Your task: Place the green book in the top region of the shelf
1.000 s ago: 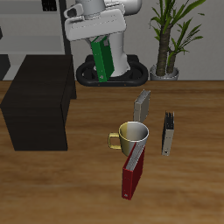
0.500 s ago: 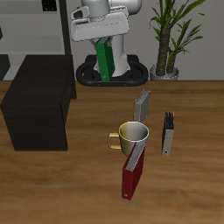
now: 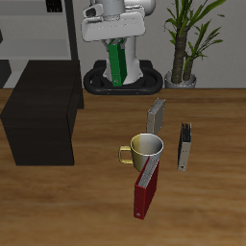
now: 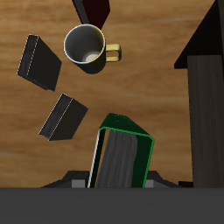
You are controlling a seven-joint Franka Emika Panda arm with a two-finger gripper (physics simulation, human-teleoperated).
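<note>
Green book (image 3: 117, 61) hung high, pinched between the fingers (image 3: 116, 43), at two o'clock from the black-brown shelf (image 3: 40, 113) and well apart from it. From the wrist, the green book (image 4: 122, 163) hung above the wooden surface (image 4: 153, 83); the yellow-handled mug (image 4: 87, 45) lay at eleven o'clock.

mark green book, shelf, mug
green book (image 3: 117, 61), exterior view, on its green cover below the gripper
shelf (image 3: 38, 96), exterior view, on its flat top
mug (image 4: 85, 45), wrist view, inside its open mouth
</note>
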